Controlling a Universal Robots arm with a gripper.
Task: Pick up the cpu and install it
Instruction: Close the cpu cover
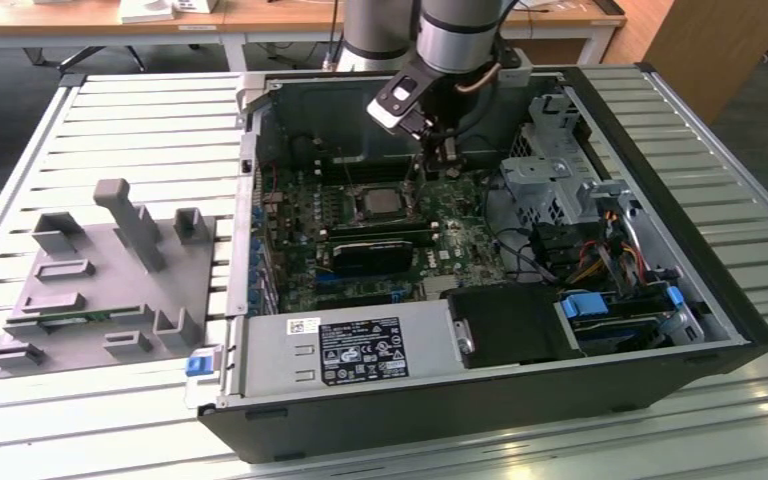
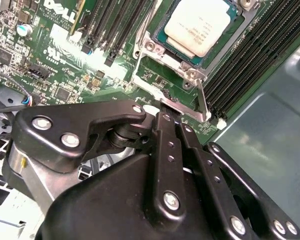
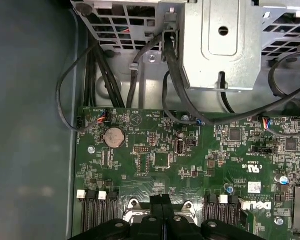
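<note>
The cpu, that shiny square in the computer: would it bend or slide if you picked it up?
The cpu looks like a flat metal-topped square, so probably stiff, not floppy. Its smooth top may be slippery. Lying flat in the socket, it likely won't roll, but its thin edge looks hard to grab.

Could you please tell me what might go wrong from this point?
1. The shut black gripper sits close beside the thin metal socket lever; it could slip and strike the green motherboard.
2. The silver-grey square cpu lies in its socket; I cannot tell whether it is latched, so a knock might shift it.
</note>
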